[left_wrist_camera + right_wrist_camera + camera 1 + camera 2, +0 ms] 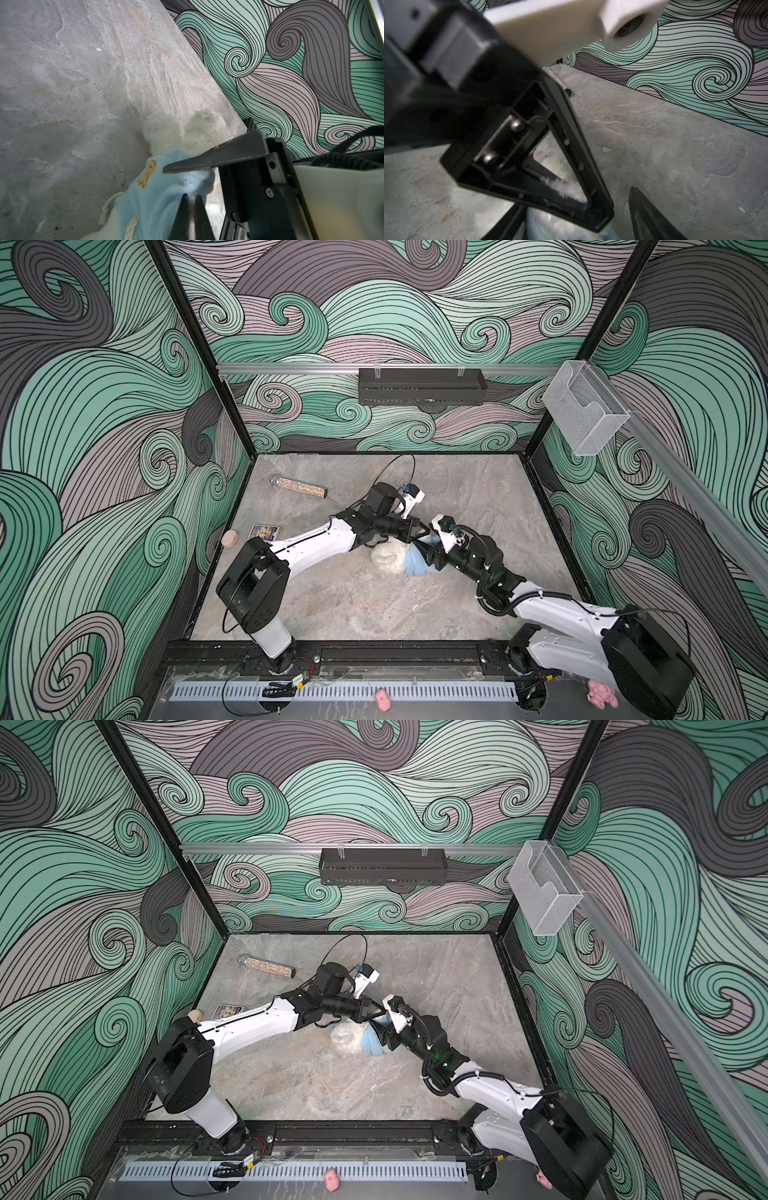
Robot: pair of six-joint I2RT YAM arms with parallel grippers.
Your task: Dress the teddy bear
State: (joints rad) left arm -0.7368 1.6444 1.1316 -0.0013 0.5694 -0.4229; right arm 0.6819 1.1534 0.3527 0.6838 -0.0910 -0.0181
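grey marbled worktop (332, 605), swirl-patterned walls (374, 302). left jaws clamped on blue garment (166, 197) on teddy bear (162, 128); right jaws apart, near it.

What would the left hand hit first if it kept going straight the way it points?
The left hand pinches the blue cloth; straight past it, likely the right hand's finger crossing ahead, though depth is unclear.

Teddy bear (347, 1039) in blue garment (372, 1045)
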